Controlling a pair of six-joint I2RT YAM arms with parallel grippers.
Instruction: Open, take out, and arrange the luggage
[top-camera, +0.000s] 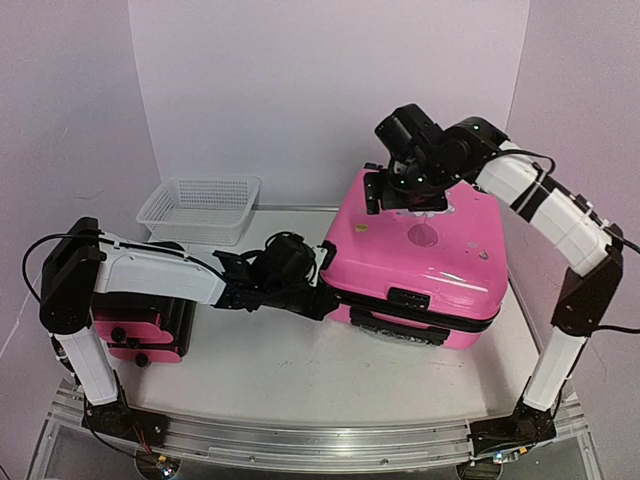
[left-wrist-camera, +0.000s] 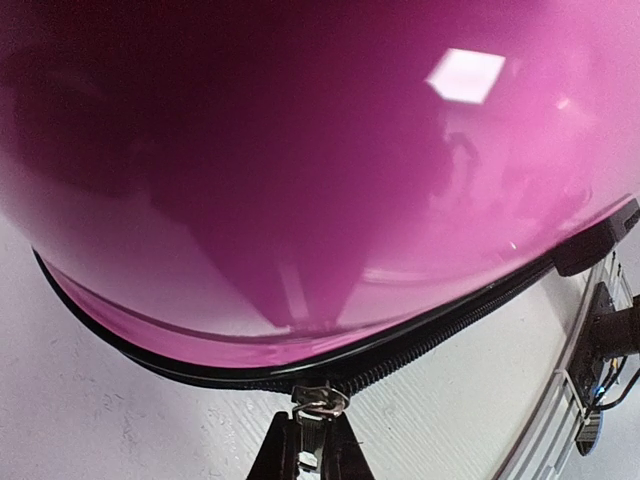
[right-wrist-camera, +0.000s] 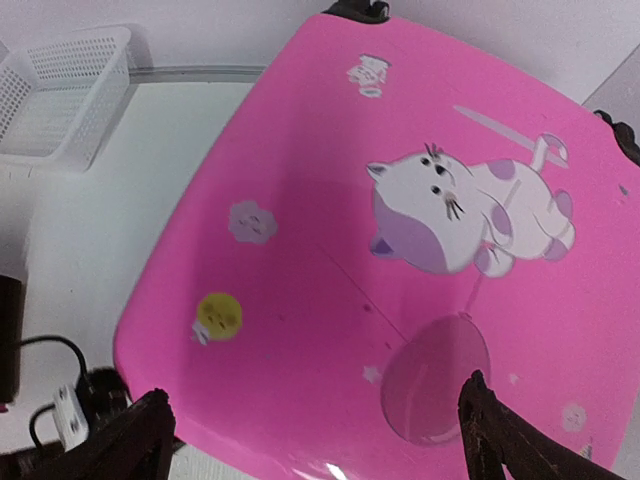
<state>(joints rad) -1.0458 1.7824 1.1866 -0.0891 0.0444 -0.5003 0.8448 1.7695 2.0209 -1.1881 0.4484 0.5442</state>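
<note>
A large glossy pink hard-shell suitcase (top-camera: 420, 265) with cartoon stickers lies flat and closed on the right half of the white table (top-camera: 260, 370). At its near-left corner the left gripper (left-wrist-camera: 312, 432) is pinched almost fully closed on the small silver zipper pull (left-wrist-camera: 318, 403), which sits on the black zipper trim (left-wrist-camera: 200, 372). The right gripper (top-camera: 405, 200) hangs over the far part of the lid, with its jaws spread wide and nothing between them. The opening step appears to be under way. The next move probably calls for dragging the pull along the curved trim without letting it slip. A white mesh plastic basket (top-camera: 200, 208) sits at the far left.
</note>
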